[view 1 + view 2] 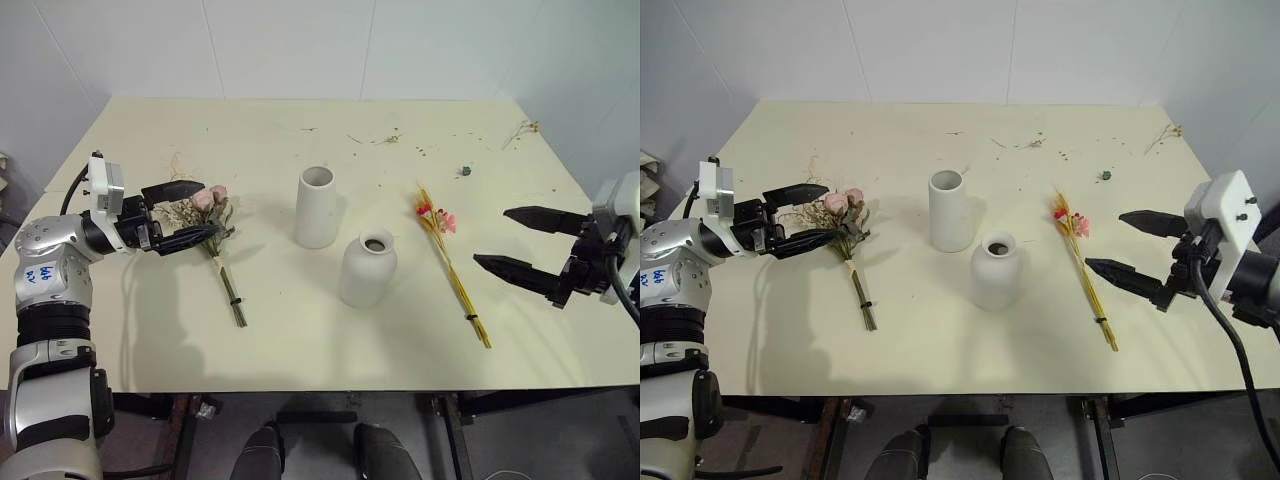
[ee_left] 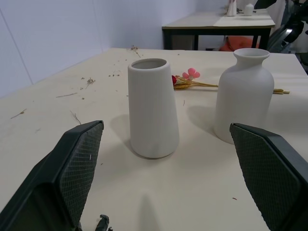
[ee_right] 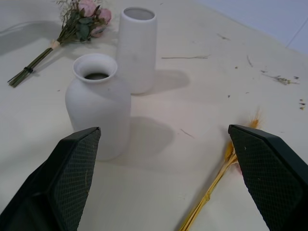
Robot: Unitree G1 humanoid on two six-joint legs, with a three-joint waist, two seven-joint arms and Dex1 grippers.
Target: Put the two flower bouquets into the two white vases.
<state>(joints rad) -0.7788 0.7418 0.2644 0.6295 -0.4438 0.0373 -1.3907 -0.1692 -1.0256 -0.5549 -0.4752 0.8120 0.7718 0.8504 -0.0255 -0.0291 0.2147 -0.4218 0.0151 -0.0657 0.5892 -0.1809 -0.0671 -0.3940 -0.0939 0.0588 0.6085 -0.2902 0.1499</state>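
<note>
The rose bouquet (image 1: 224,270) lies on the left of the cream table (image 1: 300,340), blossoms toward the far side. My left gripper (image 1: 210,208) hangs open over those blossoms, one finger on each side, holding nothing. A tall white vase (image 1: 317,207) stands mid-table, and a squat narrow-necked white vase (image 1: 368,268) stands just right and nearer. Both are empty. The wheat bouquet (image 1: 452,268) lies flat to their right, its red and pink blossoms at the far end. My right gripper (image 1: 490,236) is open beside it, a little to its right and off the table.
Bits of dried stalk (image 1: 385,138) and a small green scrap (image 1: 465,171) are scattered along the far side of the table. White walls close in behind and at both sides. Bare table lies in front of the vases up to the near edge.
</note>
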